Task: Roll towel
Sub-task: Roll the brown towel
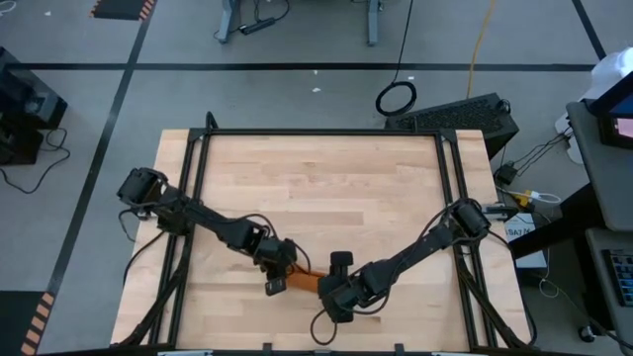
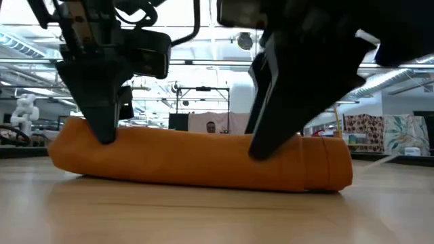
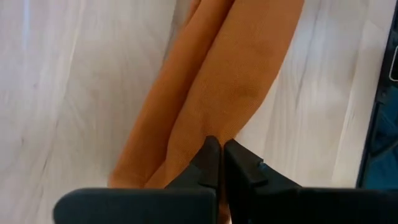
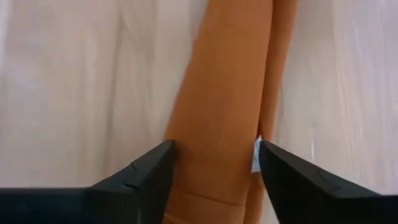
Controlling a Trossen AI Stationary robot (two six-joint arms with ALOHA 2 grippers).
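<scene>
The burnt-orange towel (image 1: 309, 281) lies as a long roll on the wooden table near its front edge, its underside on the wood (image 2: 203, 163). My left gripper (image 3: 216, 149) is shut, with its tips on the roll near the roll's left end (image 2: 105, 135). My right gripper (image 4: 211, 168) is open and points down near the roll's right, hemmed end (image 2: 325, 163), one finger on each side of the roll. A small white tag (image 4: 256, 155) shows beside one right finger. My left gripper's shut fingertips (image 3: 208, 152) rest on the roll's upper side (image 3: 211, 118) near its left end, coming from above and pointing down. The roll lies flat on the table. I cannot tell whether any cloth is caught between the tips. My right gripper's fingers (image 4: 152, 171) stand close against the roll's two long sides, across it; I cannot tell whether they touch it.
Bare wooden tabletop (image 1: 316, 188) stretches behind the towel to the far edge. A black frame (image 1: 316, 132) runs round the table. The two arms meet close together over the towel near the front edge.
</scene>
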